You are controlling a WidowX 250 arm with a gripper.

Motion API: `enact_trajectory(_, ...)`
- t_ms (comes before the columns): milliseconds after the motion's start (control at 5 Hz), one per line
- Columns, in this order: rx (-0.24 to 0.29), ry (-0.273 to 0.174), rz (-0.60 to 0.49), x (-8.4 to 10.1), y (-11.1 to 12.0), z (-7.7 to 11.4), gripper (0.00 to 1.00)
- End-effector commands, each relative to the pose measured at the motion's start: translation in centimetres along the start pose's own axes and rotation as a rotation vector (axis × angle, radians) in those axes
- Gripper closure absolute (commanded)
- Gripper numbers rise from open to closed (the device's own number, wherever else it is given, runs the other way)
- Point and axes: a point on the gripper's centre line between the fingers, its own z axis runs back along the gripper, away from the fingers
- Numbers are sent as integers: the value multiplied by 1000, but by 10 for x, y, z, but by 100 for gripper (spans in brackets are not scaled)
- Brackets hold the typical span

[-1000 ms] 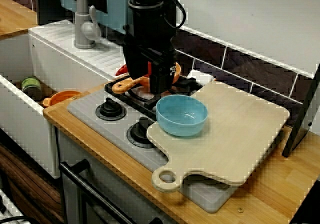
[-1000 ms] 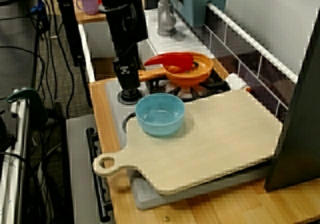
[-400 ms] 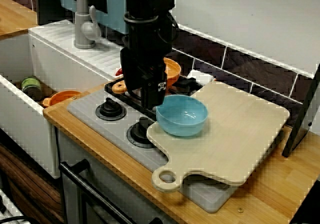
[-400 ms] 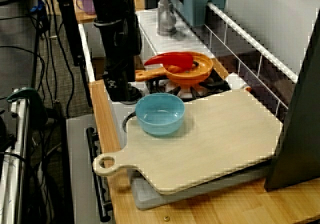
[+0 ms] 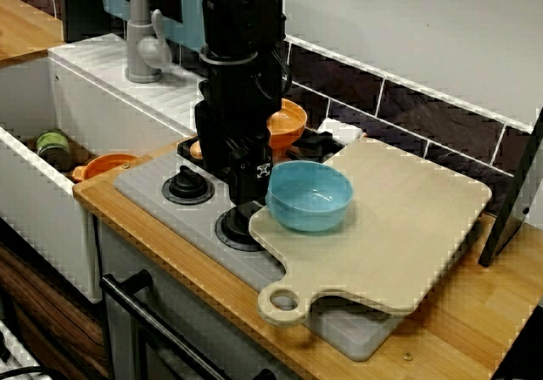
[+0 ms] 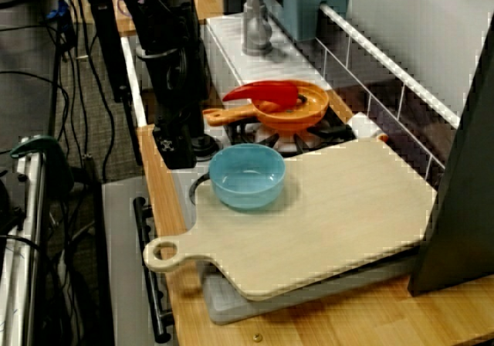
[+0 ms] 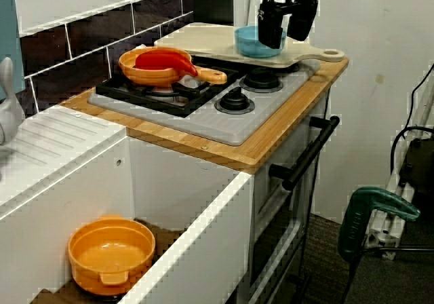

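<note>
My black gripper (image 7: 285,38) hangs over the front of the grey stove top (image 5: 148,193), just left of a light blue bowl (image 5: 310,195). In the view from the sink side its two fingers (image 7: 270,36) stand apart with nothing between them, so it is open. A black stove knob (image 5: 237,226) lies right below it. The bowl (image 6: 247,176) sits on the near corner of a wooden cutting board (image 6: 340,215). Behind the gripper an orange pan (image 6: 292,105) rests on the back burner with a red piece (image 6: 262,93) in it. In the view across the stove the arm (image 5: 242,100) hides most of the pan.
An orange bowl (image 7: 112,253) and a green can (image 5: 53,147) lie in the white sink. A grey tap (image 6: 258,22) stands behind the drainboard. A dark panel (image 6: 463,168) leans at the counter's far end. An oven handle (image 7: 305,155) juts out in front, and a green drill (image 7: 376,212) hangs beyond.
The gripper has moved from above the pan's handle toward the stove's front edge, ending beside the blue bowl. Pan, bowl and board stayed put.
</note>
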Motion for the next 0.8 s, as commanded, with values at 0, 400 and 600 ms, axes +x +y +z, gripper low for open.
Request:
enact_trajectory(0,25,-56,8,-1,-15,7,0)
enact_trajectory(400,42,-70,21,-2,-22,0,0)
enact_trajectory(600,56,-62,34,-2,-24,-6,0)
